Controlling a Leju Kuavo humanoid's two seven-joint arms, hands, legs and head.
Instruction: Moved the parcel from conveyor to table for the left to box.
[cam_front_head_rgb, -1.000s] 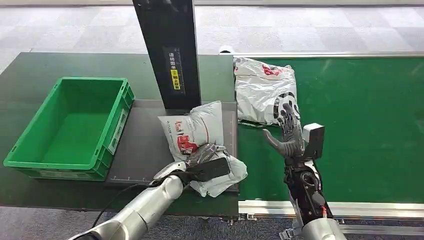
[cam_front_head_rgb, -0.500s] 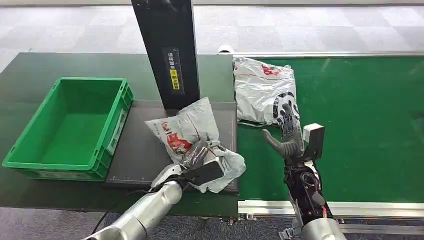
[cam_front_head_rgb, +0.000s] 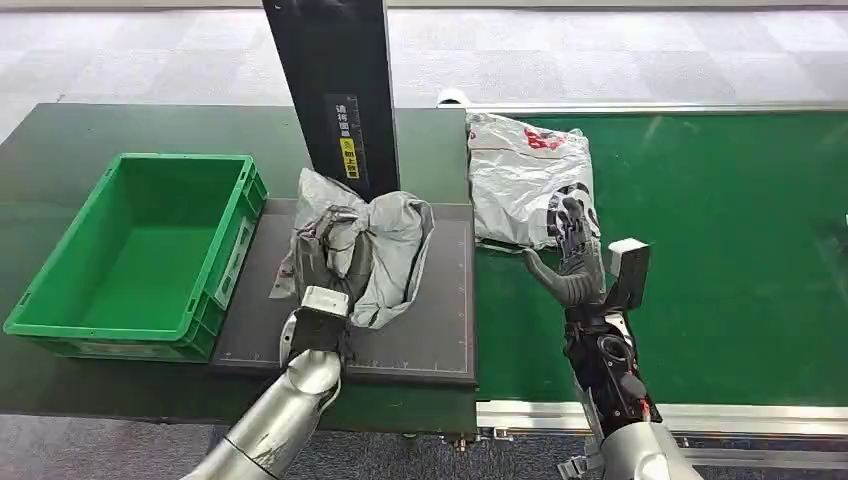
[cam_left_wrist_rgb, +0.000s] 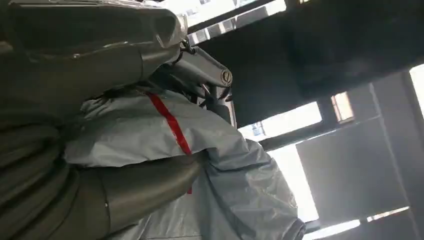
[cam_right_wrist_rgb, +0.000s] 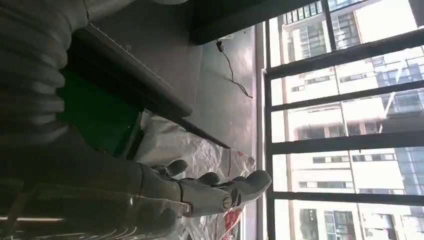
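Observation:
My left hand (cam_front_head_rgb: 322, 262) grips a grey plastic parcel (cam_front_head_rgb: 385, 252) and holds it up over the dark mat (cam_front_head_rgb: 430, 330), close to the green crate (cam_front_head_rgb: 140, 250). In the left wrist view the parcel (cam_left_wrist_rgb: 165, 135), with a red stripe, bulges between the thumb and the fingers (cam_left_wrist_rgb: 200, 70). A second white parcel (cam_front_head_rgb: 525, 180) with red and black print lies on the green conveyor (cam_front_head_rgb: 720, 230). My right hand (cam_front_head_rgb: 572, 255) stands upright and open in front of that parcel, empty; its fingers (cam_right_wrist_rgb: 220, 192) show spread in the right wrist view above the parcel (cam_right_wrist_rgb: 200, 160).
A tall black post (cam_front_head_rgb: 335, 100) with a yellow label rises just behind the mat. The green crate is empty. A dark green table (cam_front_head_rgb: 100, 130) carries the crate and the mat. The conveyor's metal rail (cam_front_head_rgb: 740, 415) runs along its near edge.
My left hand has lifted the parcel off the mat's near right corner and swung it left and away, towards the crate; the parcel now shows its grey back. The right hand has hardly moved.

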